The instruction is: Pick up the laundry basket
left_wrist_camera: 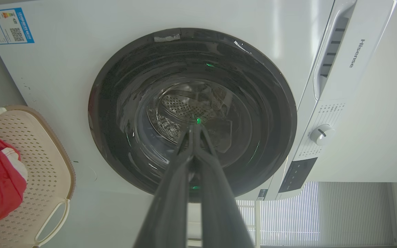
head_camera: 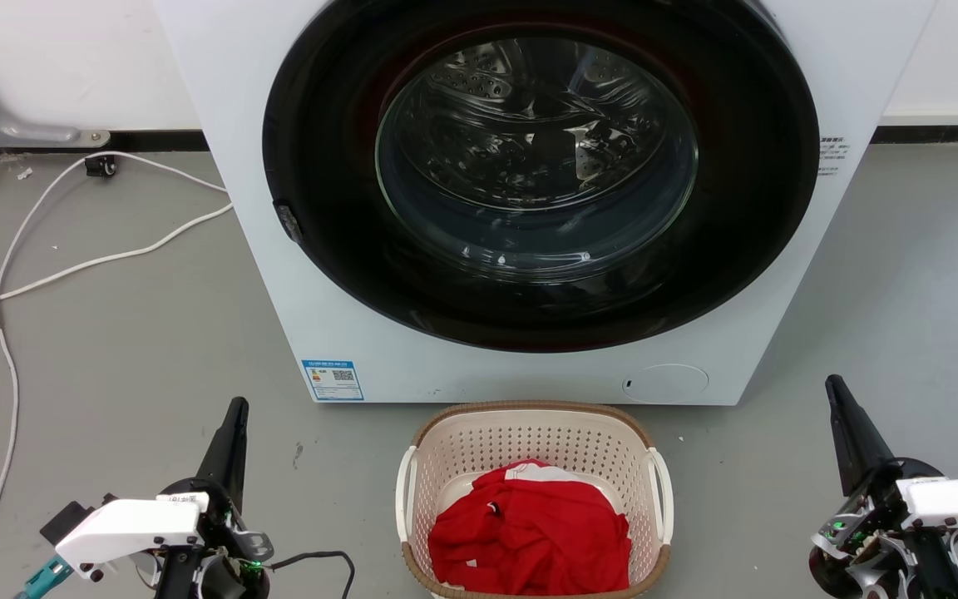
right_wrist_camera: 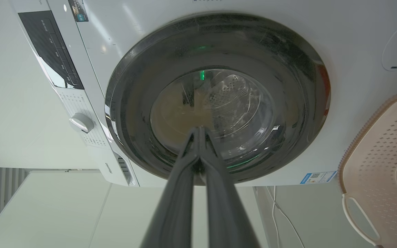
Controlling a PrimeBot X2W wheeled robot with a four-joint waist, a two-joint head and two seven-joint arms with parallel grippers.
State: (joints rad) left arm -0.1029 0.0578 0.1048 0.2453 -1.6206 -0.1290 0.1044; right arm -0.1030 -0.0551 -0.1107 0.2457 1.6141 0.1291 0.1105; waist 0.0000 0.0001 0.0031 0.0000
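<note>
Laundry basket [head_camera: 529, 437] stands on the floor [head_camera: 113, 374] just before the washing machine [head_camera: 221, 83], between left gripper [head_camera: 237, 408] and right gripper [head_camera: 835, 388], both with jaws together; light, stiff and likely slick, it is best taken by its white side handles [head_camera: 406, 491].

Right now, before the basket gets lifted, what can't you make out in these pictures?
Head view: the laundry basket is cut off on its near side by the bottom edge.
Head view: its floor is hidden under the red garment.
Head view: the print on the blue label is too small to read.
Left wrist view: the left edge cuts the basket off.
</note>
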